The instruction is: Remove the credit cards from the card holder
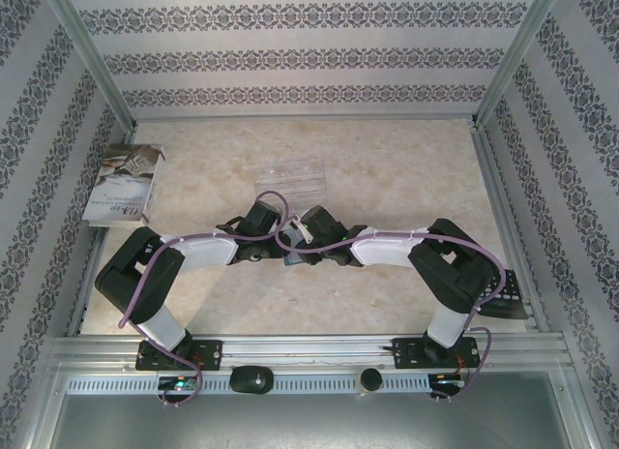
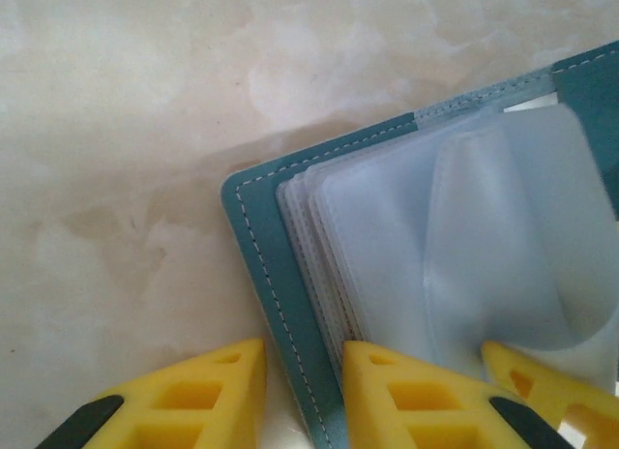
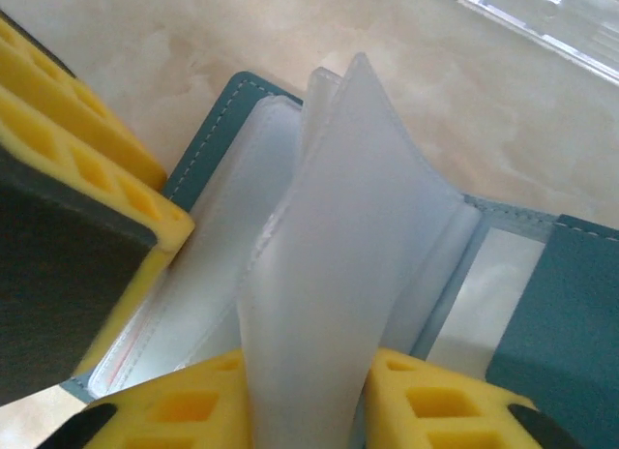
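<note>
Two grippers: left hand (image 2: 302,360) straddles card holder (image 2: 259,238) edge; right hand (image 3: 308,372) closes around clear sleeve (image 3: 338,226).

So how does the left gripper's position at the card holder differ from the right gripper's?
The left gripper straddles the teal cover edge of the card holder, which lies flat on the table. The right gripper is closing around one clear sleeve. The left gripper's piece lies low, while the right gripper's sleeve stands lifted above the stack. Both have yellow fingers at the same card holder.
</note>
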